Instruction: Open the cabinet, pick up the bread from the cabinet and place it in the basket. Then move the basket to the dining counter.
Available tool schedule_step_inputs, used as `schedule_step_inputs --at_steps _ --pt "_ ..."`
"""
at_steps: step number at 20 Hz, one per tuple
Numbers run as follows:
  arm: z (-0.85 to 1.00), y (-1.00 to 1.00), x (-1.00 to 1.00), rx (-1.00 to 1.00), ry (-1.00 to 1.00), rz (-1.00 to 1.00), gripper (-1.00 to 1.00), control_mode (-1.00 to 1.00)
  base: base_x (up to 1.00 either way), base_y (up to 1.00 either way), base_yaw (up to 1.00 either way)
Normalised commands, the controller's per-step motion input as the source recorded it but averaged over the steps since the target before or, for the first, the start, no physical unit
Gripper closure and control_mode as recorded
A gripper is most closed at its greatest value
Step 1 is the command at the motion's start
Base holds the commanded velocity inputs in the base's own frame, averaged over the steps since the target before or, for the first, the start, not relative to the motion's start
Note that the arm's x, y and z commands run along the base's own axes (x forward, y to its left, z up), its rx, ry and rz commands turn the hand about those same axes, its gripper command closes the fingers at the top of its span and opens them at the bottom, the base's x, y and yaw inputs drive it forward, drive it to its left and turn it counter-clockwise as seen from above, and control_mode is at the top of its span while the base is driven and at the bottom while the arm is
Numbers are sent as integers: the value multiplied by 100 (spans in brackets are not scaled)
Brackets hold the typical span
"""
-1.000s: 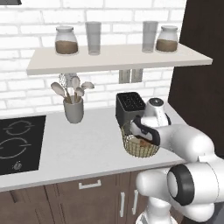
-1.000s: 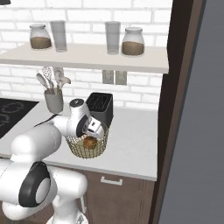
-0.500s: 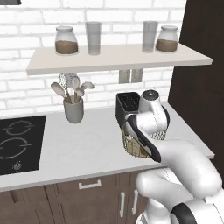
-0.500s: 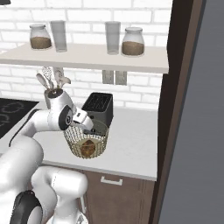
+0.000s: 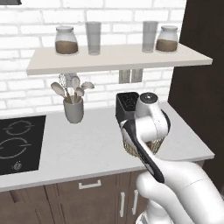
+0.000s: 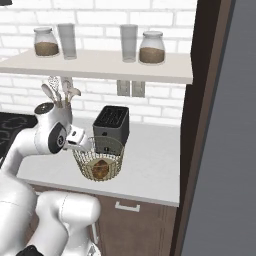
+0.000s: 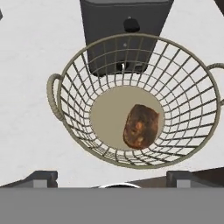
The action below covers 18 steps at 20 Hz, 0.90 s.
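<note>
The tan wire basket (image 7: 70, 100) stands on the white worktop in front of the black toaster (image 7: 124, 26). The dark-brown bread (image 7: 141, 126) lies on its pale bottom, right of centre. In the right base view the basket (image 6: 98, 161) shows the bread (image 6: 99, 170) through its mesh. My gripper (image 6: 84, 145) hovers at the basket's upper left rim. In the hand view my gripper (image 7: 113, 177) is open, its fingertips (image 7: 41, 176) wide apart over the near rim, holding nothing. The arm hides most of the basket (image 5: 160, 143) in the left base view. The dining counter is out of view.
A grey utensil cup (image 5: 73, 109) stands left of the toaster (image 5: 127, 104), and a black hob (image 5: 17, 142) lies at the far left. A shelf (image 5: 118, 57) with jars and glasses hangs above. The tall dark cabinet (image 6: 200, 125) bounds the worktop on the right.
My hand has drawn up and back out of the basket toward its near rim. The bread stays lying in the basket, which has not moved.
</note>
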Motion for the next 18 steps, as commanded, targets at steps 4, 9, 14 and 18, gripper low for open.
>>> schedule_step_inputs --at_steps 4,9,14,18 --pt "0 16 1 -1 6 14 -100 -100 0 0 0" --pt "-31 6 14 -3 14 15 -100 -100 0 0 0" --pt "-37 1 32 -5 16 13 -100 -100 0 0 0" --pt "-35 0 21 -5 13 11 -100 -100 0 0 0"
